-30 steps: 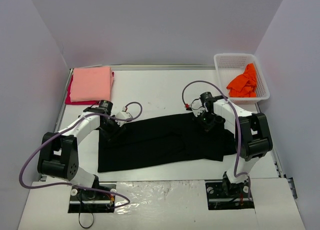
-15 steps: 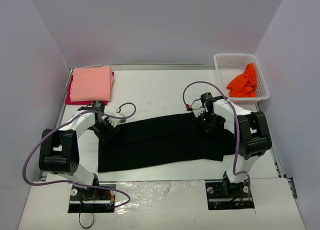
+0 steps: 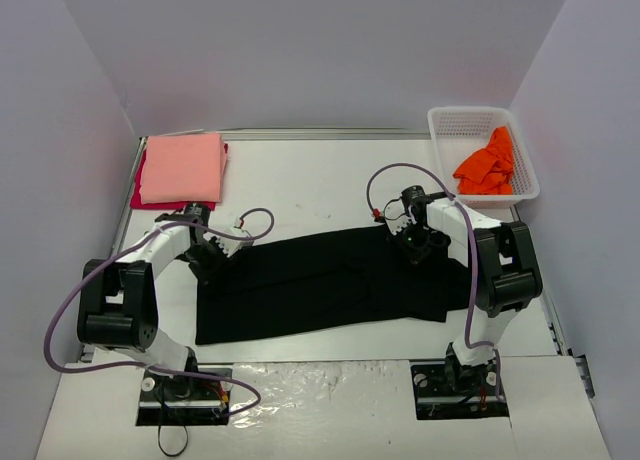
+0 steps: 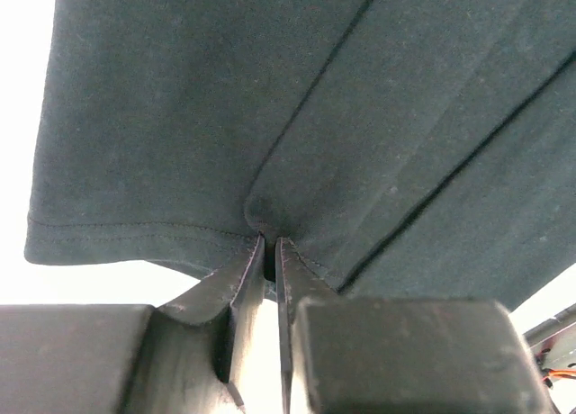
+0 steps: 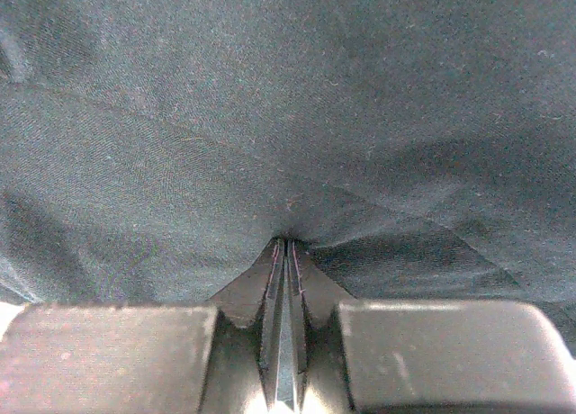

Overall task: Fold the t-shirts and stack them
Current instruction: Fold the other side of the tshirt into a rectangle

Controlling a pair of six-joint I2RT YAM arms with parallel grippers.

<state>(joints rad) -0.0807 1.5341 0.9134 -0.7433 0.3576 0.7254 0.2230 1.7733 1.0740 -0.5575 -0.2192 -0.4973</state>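
The big black t-shirt [image 3: 330, 285] is spread out flat in a long, wide shape across the middle of the smooth white table [image 3: 320, 175]. Its cloth is soft and dull. In the left wrist view, long folds and a stitched hem can be seen. The left gripper [image 4: 268, 243] is pinched shut on that hem at the shirt's left end, and the cloth is puckered where it is held. The right gripper [image 5: 286, 245] is clamped tight on the shirt's cloth, in from the edge, right of the middle, and small creases are pulled toward it.

At the upper left, a salmon-pink t-shirt [image 3: 182, 167] is folded into a neat square. It is laid on a red t-shirt [image 3: 142, 198], of which only the edge is seen. At the upper right, a bright orange t-shirt [image 3: 487, 165] is bunched up inside the white plastic mesh basket [image 3: 450, 130].
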